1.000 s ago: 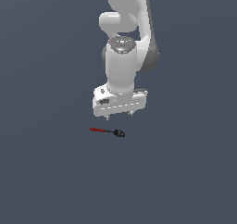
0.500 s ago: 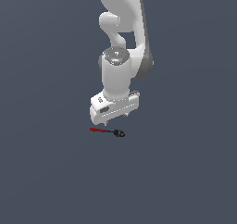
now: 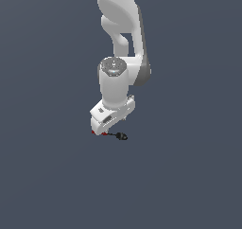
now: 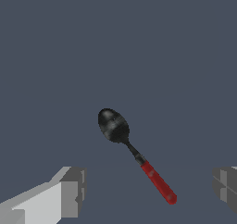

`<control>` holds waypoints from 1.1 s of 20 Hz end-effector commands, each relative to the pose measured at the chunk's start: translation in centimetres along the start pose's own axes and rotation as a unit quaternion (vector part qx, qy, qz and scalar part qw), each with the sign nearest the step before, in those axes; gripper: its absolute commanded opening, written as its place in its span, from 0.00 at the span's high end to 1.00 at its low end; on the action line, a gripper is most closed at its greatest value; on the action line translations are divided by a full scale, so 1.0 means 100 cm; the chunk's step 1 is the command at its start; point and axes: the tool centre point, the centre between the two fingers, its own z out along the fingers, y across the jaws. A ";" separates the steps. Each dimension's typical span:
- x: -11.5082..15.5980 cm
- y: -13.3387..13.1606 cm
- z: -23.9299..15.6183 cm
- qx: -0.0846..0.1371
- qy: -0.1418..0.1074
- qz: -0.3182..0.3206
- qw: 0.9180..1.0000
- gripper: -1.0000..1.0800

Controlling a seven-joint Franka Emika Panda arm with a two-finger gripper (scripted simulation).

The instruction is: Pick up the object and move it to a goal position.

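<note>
The object [image 4: 139, 156] is a small spoon-like tool with a dark red handle, a thin black shaft and a black rounded head. It lies flat on the dark grey floor. In the exterior view its black head [image 3: 122, 136] sticks out to the right of the white hand, and the hand covers most of the red handle. My gripper [image 4: 148, 190] is open and well above the tool. The two grey fingers [image 4: 71, 190] stand on either side of the handle and do not touch it. In the exterior view the gripper [image 3: 103, 130] sits well above the floor.
The white arm [image 3: 118, 43] rises straight above the hand. The flat dark grey floor [image 3: 189, 176] spreads all around with nothing else showing on it.
The hand has come down and shifted toward the exterior view's left, turning as it went, and now hangs right over the tool's red handle. The tool has not moved.
</note>
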 end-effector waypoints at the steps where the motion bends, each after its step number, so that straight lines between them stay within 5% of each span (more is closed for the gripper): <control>1: -0.003 0.002 0.007 0.002 -0.001 -0.032 0.999 0.04; 11: -0.014 0.009 0.032 0.009 -0.004 -0.157 0.987 0.04; 22: -0.026 0.015 0.059 0.019 -0.002 -0.287 0.958 0.04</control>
